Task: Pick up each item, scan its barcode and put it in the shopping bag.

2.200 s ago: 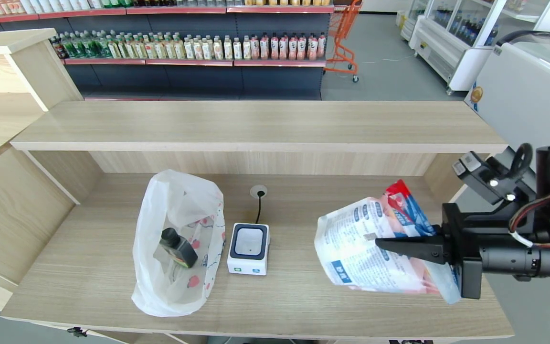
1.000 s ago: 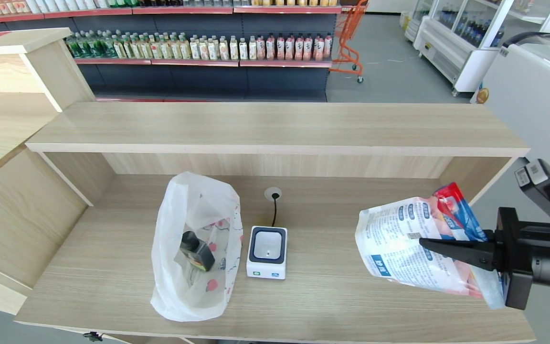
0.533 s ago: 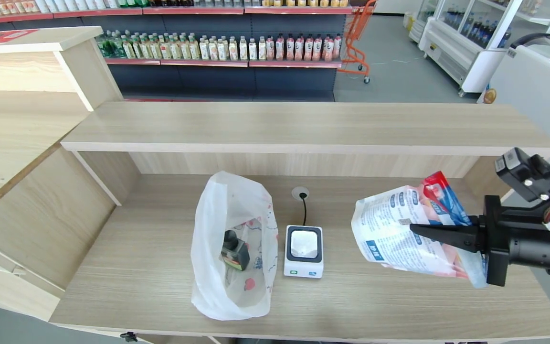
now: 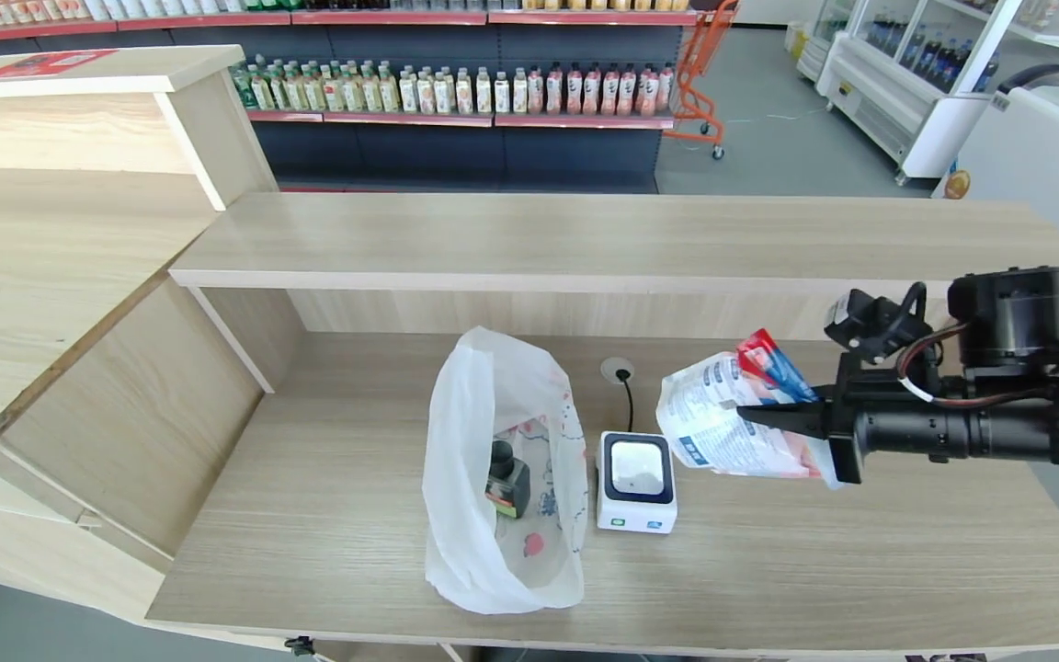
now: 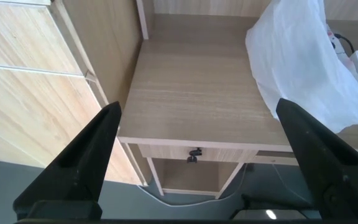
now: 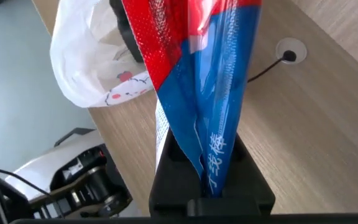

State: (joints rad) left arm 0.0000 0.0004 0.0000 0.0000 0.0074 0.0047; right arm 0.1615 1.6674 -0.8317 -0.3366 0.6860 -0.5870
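My right gripper (image 4: 754, 418) is shut on a white snack packet (image 4: 723, 425) with a red and blue top edge (image 6: 211, 87). It holds the packet in the air just right of the barcode scanner (image 4: 637, 480), with the printed white side facing up toward the head camera. The white shopping bag (image 4: 502, 478) stands open to the left of the scanner, and a dark bottle (image 4: 506, 478) lies inside it. My left gripper (image 5: 197, 155) is open and holds nothing. It hangs off the counter's front edge, left of the shopping bag (image 5: 303, 62).
The scanner's cable runs back to a round grommet (image 4: 617, 370) in the wooden counter (image 4: 309, 515). A raised shelf (image 4: 585, 239) spans the back and a side panel (image 4: 134, 414) closes the left. Bare counter lies at the front right.
The head camera has panned, shifting the whole scene to the right. Measured against the scanner, my right gripper has carried the packet leftward, from well clear of it to right beside it.
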